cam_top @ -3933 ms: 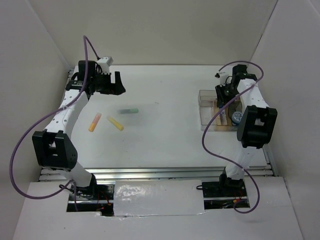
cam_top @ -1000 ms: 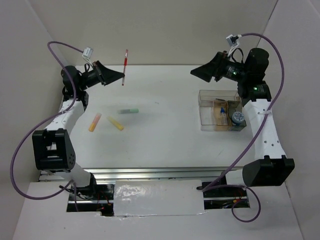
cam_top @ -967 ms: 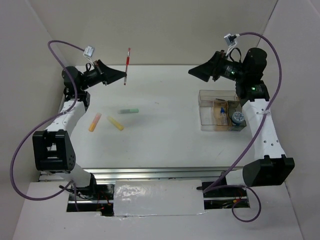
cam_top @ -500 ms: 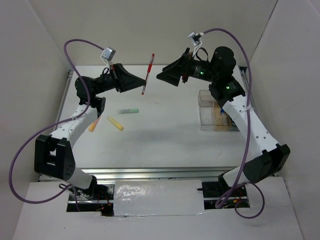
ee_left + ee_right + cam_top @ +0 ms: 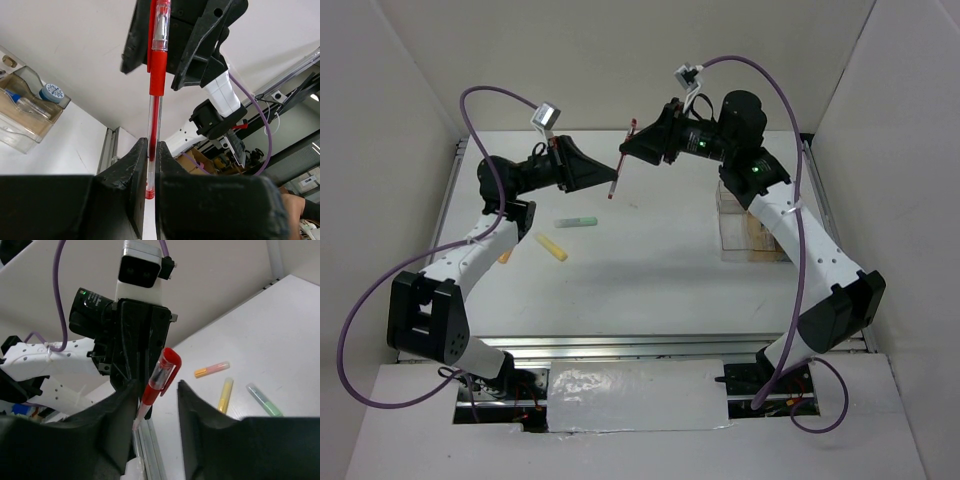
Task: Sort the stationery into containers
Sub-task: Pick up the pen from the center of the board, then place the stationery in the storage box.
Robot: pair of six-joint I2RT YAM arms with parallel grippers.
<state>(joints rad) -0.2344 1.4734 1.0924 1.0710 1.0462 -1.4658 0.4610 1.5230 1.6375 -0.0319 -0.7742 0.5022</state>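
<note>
Swung in from the right over the last second, the right claw is now set at the capped upper end of the thin red pen, fingers spread on either side of it. That pen is held tilted in the air above the white surface, its lower end pinched by the left claw. Stubby green marker, yellow marker and orange marker are seen lying on the surface; the clear plastic compartmented box is seen at the right edge.
</note>
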